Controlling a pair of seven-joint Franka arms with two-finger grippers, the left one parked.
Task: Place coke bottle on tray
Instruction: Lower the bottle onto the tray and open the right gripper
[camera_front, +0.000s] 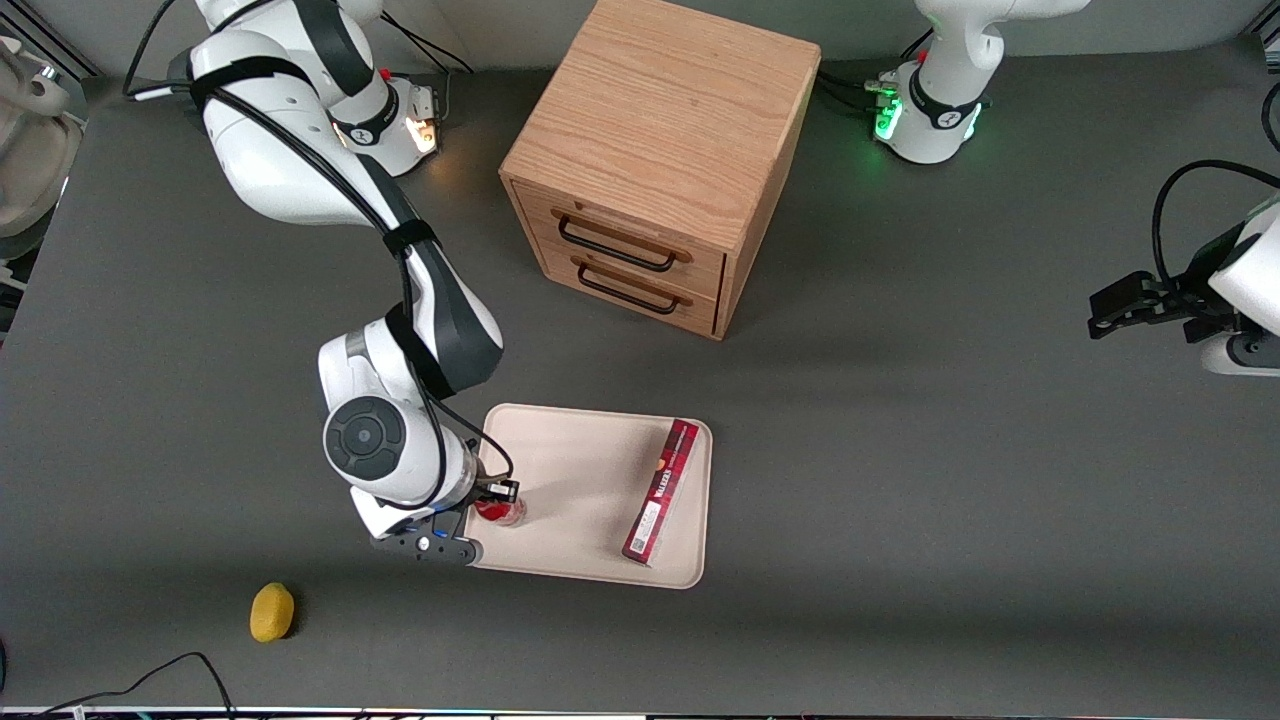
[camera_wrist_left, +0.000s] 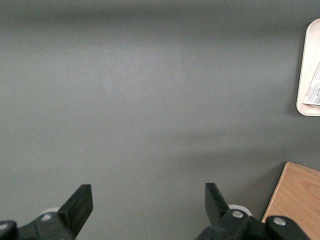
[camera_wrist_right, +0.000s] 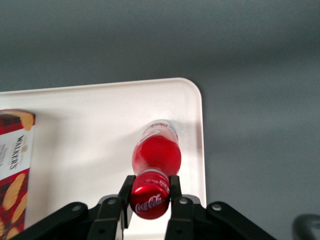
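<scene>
The small red coke bottle (camera_front: 503, 513) with its red cap stands upright over the cream-beige tray (camera_front: 590, 480), near the tray's edge toward the working arm's end. My right gripper (camera_front: 498, 494) is shut on the bottle's cap from above. In the right wrist view the gripper (camera_wrist_right: 150, 189) has one finger on each side of the cap, and the bottle (camera_wrist_right: 155, 152) hangs down over the tray (camera_wrist_right: 90, 130) close to its rounded corner. I cannot tell whether the bottle's clear base touches the tray.
A long flat red box (camera_front: 661, 490) lies on the tray toward the parked arm's end and shows in the right wrist view (camera_wrist_right: 12, 165). A yellow lemon (camera_front: 271, 611) lies on the table nearer the front camera. A wooden two-drawer cabinet (camera_front: 650, 160) stands farther from the front camera.
</scene>
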